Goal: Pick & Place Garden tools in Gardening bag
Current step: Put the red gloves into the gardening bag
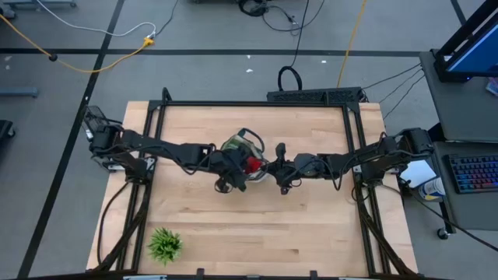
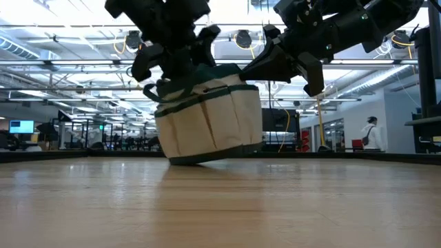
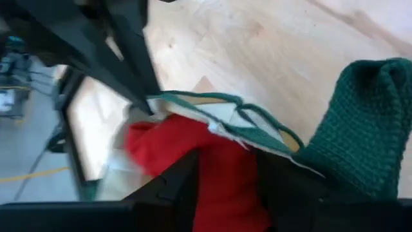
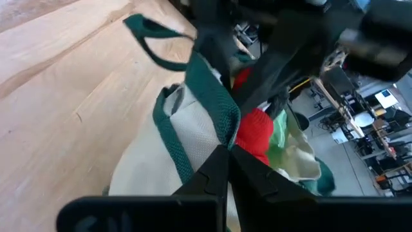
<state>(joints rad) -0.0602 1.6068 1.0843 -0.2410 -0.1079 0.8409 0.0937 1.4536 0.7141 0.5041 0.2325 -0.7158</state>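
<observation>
Wooden table (image 2: 220,207), workshop beyond.

Gardening bag (image 1: 241,152): mouth largely covered by both arms in the high view; contents mostly hidden, only a red item (image 3: 212,174) showing, its kind unclear. Left tool (image 3: 222,187): blurred, fingertips in view at the red item. Bag base (image 2: 207,157): tilted, table contact unclear.

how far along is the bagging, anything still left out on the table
Mostly done, it seems: the red glove sits inside the gardening bag, and no loose tool shows on the table, only the tuft plant. In hand: the left gripper is over the glove, fingers apart; the right gripper, shut, pinches the bag's green trim, tilting it.
</observation>
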